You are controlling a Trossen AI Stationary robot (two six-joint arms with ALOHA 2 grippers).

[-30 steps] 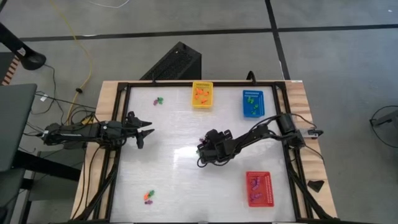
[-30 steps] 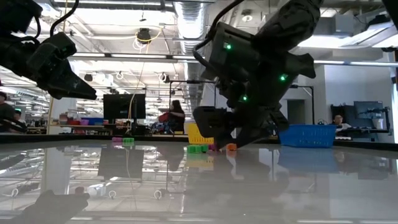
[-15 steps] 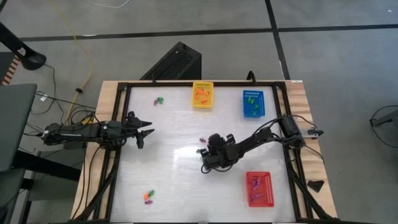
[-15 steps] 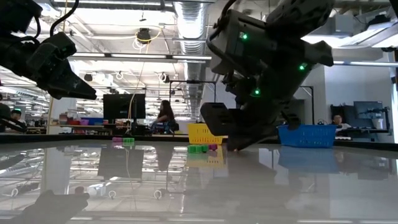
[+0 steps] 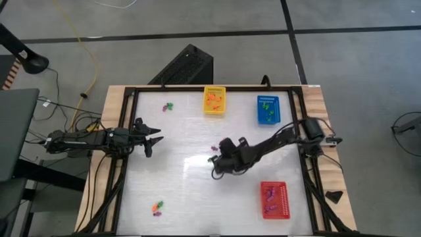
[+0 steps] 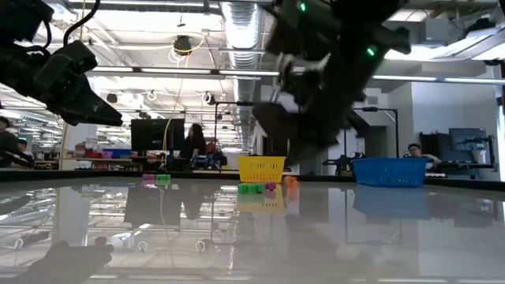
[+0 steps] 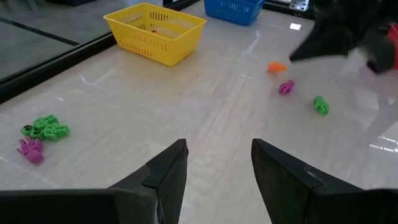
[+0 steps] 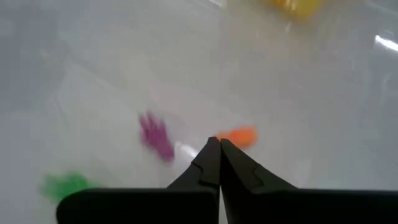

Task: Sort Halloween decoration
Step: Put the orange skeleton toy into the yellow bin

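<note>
Right hand (image 8: 219, 144) lifted, glossy white table (image 5: 184, 191)

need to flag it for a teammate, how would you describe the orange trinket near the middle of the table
Start at the yellow perforated basket on the white table's far edge and come toward the middle, where three tiny trinkets lie. The orange trinket is nearest the basket; its neighbours are the purple trinket and the green trinket.

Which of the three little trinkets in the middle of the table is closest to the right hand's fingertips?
The orange trinket. It sits just beyond the shut tips of the right hand, while the purple one and the green one lie farther off to one side.
</note>
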